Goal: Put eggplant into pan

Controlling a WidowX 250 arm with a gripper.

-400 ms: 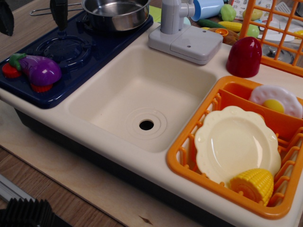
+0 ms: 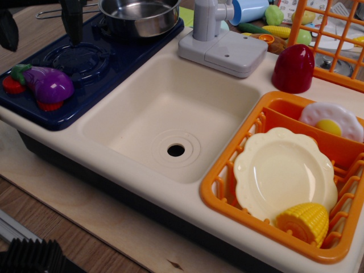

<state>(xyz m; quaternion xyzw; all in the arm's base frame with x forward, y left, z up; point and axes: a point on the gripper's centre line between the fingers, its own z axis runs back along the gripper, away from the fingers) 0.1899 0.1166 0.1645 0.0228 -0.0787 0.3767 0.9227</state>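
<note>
The robot's hand (image 2: 38, 23) hangs at the top left corner. Its two dark fingers (image 2: 72, 18) point down and stand wide apart. Nothing is between them. The arm above is out of view.

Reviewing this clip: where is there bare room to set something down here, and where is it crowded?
The sink basin is bare, between the blue stove and the orange rack. The pan looks empty, and the burner beside the eggplant is free. The rack is crowded with a plate, corn and a fried egg. The open end effector hangs above the eggplant.
</note>
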